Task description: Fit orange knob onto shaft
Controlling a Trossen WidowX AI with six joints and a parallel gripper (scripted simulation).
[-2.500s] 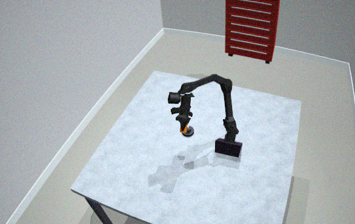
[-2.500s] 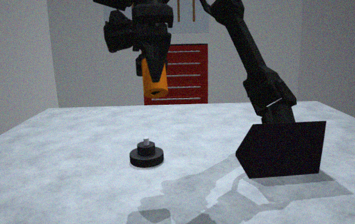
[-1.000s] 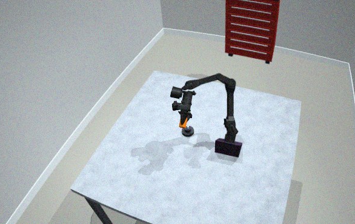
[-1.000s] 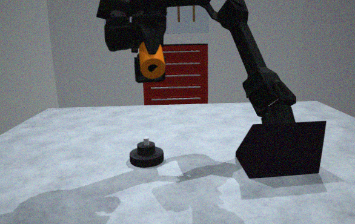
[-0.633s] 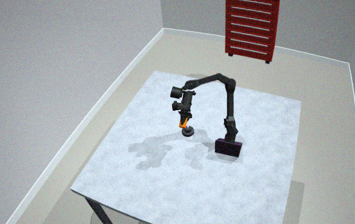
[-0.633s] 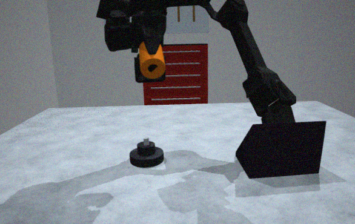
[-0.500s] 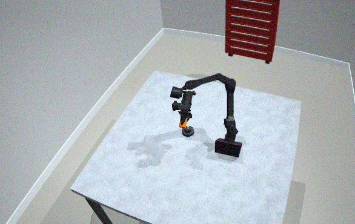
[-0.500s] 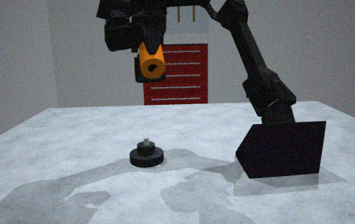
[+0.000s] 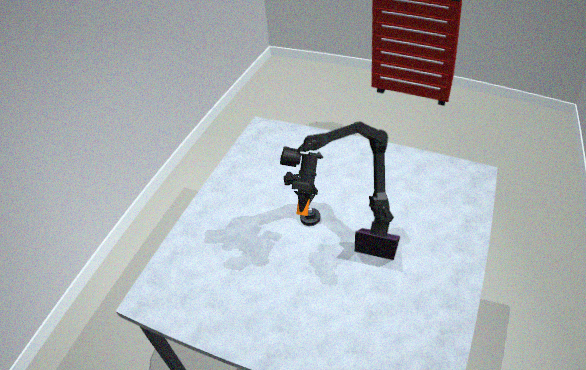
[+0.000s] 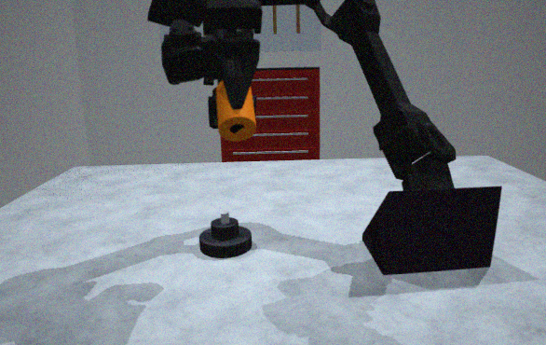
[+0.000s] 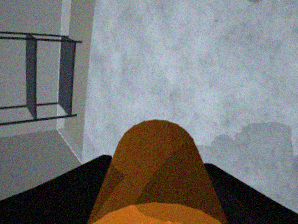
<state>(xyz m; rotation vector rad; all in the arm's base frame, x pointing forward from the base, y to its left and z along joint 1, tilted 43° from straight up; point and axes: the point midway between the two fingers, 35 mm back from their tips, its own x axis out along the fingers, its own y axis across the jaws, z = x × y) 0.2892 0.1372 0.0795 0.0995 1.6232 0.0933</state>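
The orange knob [image 9: 302,212] [image 10: 236,118] [image 11: 157,165] is held up in the air, slightly tilted, its underside partly facing the exterior camera, where the dark hole shows. The hole's flat side is too small to make out. My gripper [image 10: 235,100] [image 11: 156,168] is shut on the knob, one finger on each side. The round black pedestal [image 10: 225,247] [image 9: 310,221] stands on the table below, with the short silver shaft [image 10: 225,218] upright on top. In the exterior view the knob is well above the shaft and a little to its right. The pedestal is not seen in the wrist view.
The arm's dark base block [image 9: 376,244] [image 10: 438,230] stands on the pale table [image 9: 415,310] [image 10: 121,186] to the right of the pedestal. A red drawer cabinet [image 9: 415,45] [image 10: 284,117] stands behind the table. A dark rack [image 11: 66,75] shows at the wrist view's left.
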